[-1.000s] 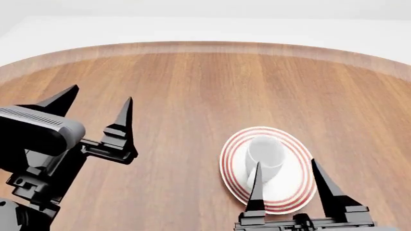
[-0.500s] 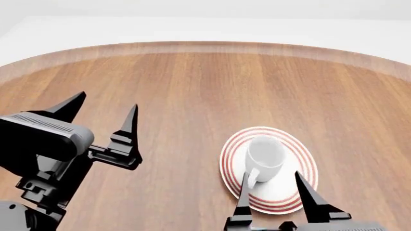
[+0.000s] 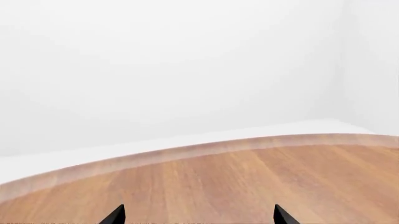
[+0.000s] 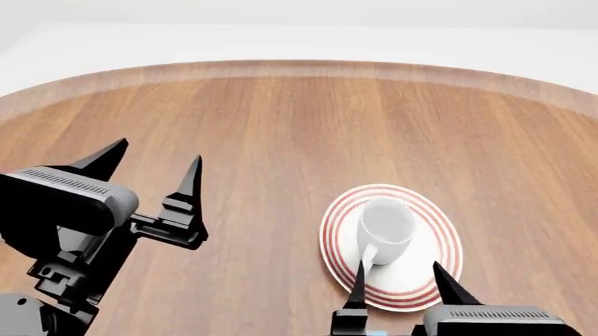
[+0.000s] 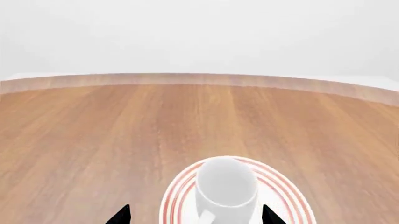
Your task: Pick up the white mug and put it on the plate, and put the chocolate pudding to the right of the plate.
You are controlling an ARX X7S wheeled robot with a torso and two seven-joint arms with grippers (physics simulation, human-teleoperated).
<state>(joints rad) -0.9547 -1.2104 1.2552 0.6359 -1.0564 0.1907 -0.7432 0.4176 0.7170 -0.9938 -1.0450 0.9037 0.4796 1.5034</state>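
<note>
The white mug (image 4: 384, 227) stands upright on the red-ringed plate (image 4: 432, 222), its handle toward me; both also show in the right wrist view, the mug (image 5: 225, 186) on the plate (image 5: 176, 196). My right gripper (image 4: 400, 280) is open and empty, just on my side of the plate, with its fingertips over the plate's near rim. My left gripper (image 4: 154, 162) is open and empty, raised over bare table at the left. In the left wrist view its fingertips (image 3: 116, 214), the wood, the table's rim and the white background show. The chocolate pudding just shows at the bottom edge of the head view, between my right gripper's fingers.
The round wooden table (image 4: 280, 126) has a raised pale rim at the back (image 4: 299, 66). White floor and wall lie beyond it.
My right gripper has drawn back toward me, away from the mug, which stays on the plate. My left gripper has drifted slightly right and down.
</note>
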